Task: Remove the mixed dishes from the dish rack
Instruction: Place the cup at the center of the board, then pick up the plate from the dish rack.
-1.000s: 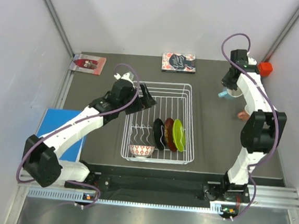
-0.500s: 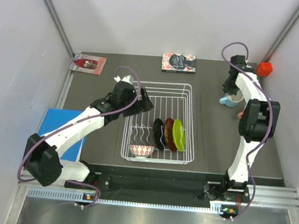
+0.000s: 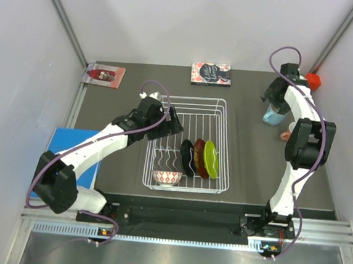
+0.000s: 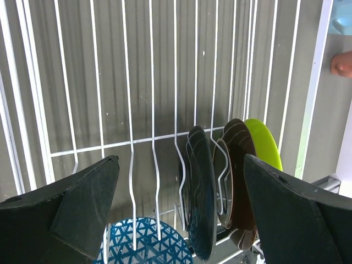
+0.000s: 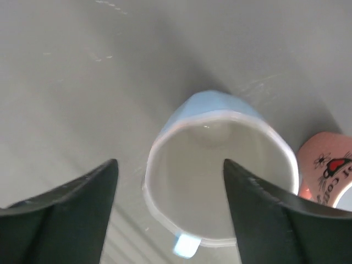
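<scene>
The white wire dish rack (image 3: 195, 99) sits mid-table and holds a black plate (image 3: 188, 158), a red floral plate (image 3: 199, 157) and a lime-green plate (image 3: 211, 158) on edge, with a patterned bowl (image 3: 167, 177) at its near end. My left gripper (image 3: 172, 122) hangs open over the rack's bars (image 4: 129, 143), looking down at the black plate (image 4: 201, 198) and the bowl (image 4: 143, 242). At the right, the light-blue mug (image 3: 273, 116) stands upright on the table beside the pink mug (image 3: 285, 135). My right gripper (image 5: 170, 162) is open, its fingers astride the light-blue mug's (image 5: 220, 170) rim wall.
A floral book (image 3: 211, 73) lies at the back, a red book (image 3: 104, 75) at the back left, and a blue book (image 3: 69, 153) under the left arm. A small red cube (image 3: 313, 80) sits in the far right corner. Walls close in on both sides.
My right gripper has set the light-blue mug upright on the table by the pink mug and opened its jaws. The left gripper has shifted slightly further over the rack.
</scene>
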Robot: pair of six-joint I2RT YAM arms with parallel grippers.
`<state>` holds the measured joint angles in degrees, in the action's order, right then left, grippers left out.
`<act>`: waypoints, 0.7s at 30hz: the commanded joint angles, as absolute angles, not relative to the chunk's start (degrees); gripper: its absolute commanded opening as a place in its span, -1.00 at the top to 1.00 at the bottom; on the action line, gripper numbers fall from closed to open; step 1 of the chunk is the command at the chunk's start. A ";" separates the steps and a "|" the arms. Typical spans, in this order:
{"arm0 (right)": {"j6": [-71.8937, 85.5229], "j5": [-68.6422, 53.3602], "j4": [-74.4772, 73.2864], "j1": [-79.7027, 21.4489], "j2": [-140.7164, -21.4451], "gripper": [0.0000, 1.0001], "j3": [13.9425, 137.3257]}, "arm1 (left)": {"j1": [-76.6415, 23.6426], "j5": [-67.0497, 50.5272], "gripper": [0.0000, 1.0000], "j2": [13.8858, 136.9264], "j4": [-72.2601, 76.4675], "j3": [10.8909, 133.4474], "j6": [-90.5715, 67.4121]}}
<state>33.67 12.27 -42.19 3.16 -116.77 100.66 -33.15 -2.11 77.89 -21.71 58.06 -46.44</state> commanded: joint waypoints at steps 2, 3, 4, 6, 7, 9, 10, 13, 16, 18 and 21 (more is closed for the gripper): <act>34.01 9.15 -38.85 2.20 -107.07 -0.78 104.24 | -33.13 -3.34 -0.98 77.61 -21.62 59.68 -45.70; 34.19 8.71 -38.24 1.94 -106.01 -0.86 104.24 | -33.13 -3.43 -0.98 77.35 -21.36 59.59 -45.62; 34.45 8.27 -37.88 1.24 -104.87 -0.99 104.15 | -33.22 -3.43 -0.98 77.08 -21.10 59.50 -45.53; 34.72 7.30 -37.01 0.44 -101.00 -0.99 103.98 | -33.22 -2.82 -0.98 76.47 -20.92 59.41 -45.26; 34.80 7.12 -35.78 -2.17 -99.42 -0.99 103.19 | -33.14 -2.64 -0.98 75.94 -20.74 59.33 -45.18; 34.54 7.21 -34.20 -4.47 -94.68 -0.99 102.05 | -33.22 -1.41 -0.98 75.50 -20.74 59.33 -45.17; 33.50 7.47 -32.19 -7.35 -92.92 -0.99 100.21 | -33.22 -1.15 -0.98 75.06 -20.66 59.33 -45.18; 28.42 11.76 -27.53 -16.21 -84.49 -1.00 92.51 | -33.14 -0.44 -0.98 75.06 -20.74 59.33 -45.00; 26.01 18.54 -18.48 -23.44 -74.73 -0.99 79.17 | -33.13 -0.70 -0.98 76.28 -20.66 59.50 -44.39; 33.43 15.57 -13.29 -23.12 -68.49 -0.99 71.67 | -33.13 -2.54 -0.98 76.99 -20.22 59.76 -43.60; 37.17 14.59 -5.06 -22.85 -61.10 -1.00 58.83 | -33.22 -2.38 -0.98 77.08 -20.48 60.29 -43.24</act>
